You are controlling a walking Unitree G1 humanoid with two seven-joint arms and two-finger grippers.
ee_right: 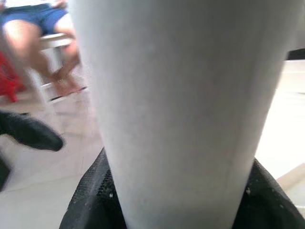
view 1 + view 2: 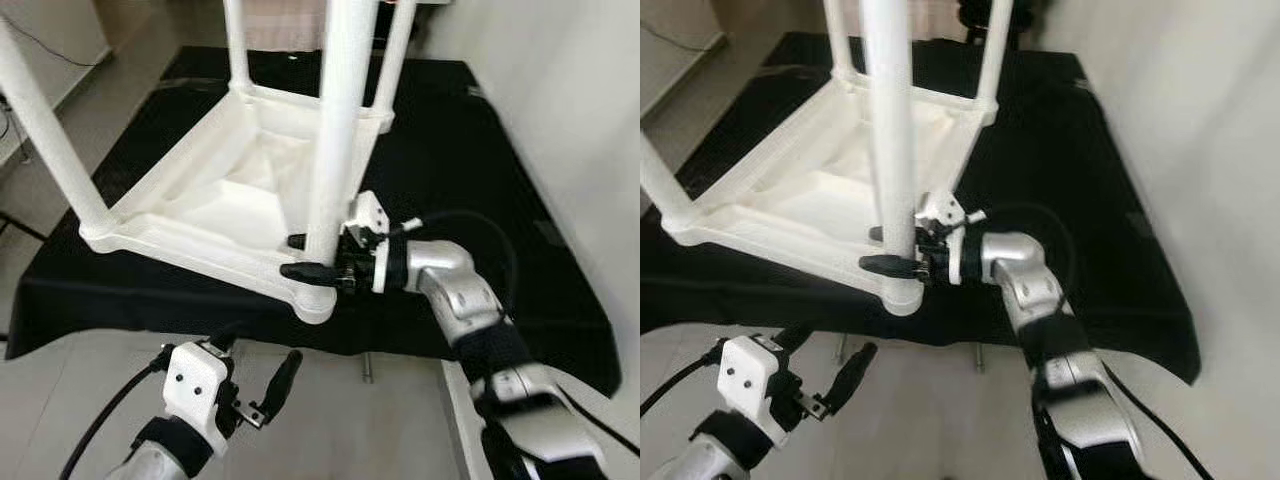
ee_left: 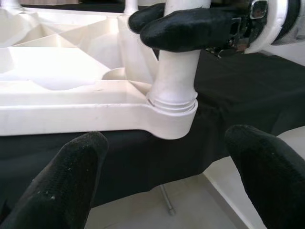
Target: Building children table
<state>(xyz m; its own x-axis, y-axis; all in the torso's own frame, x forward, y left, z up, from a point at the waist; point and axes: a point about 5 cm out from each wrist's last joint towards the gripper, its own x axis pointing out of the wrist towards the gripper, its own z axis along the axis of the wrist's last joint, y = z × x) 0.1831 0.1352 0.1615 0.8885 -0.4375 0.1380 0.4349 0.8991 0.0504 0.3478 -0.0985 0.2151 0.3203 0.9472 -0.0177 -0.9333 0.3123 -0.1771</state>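
Leg-fitting step: right gripper [image 2: 305,256] clamped on near-corner table leg [image 2: 338,130] above socket [image 3: 172,106]; left gripper [image 2: 262,372] apart below. Next: likely seat leg fully.

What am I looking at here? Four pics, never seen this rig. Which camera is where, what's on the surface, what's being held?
It is a humanoid robot with two silver arms, each ending in two long black fingers. The two wide pictures come from its head, looking down. The other two come from cameras on its wrists.

A white plastic children's table lies upside down on a black cloth, legs pointing up. The right gripper is closed around the nearest leg, just above its corner socket. The right wrist picture shows that leg close up. The left gripper hangs open below the cloth's edge, holding nothing, looking across at that corner.
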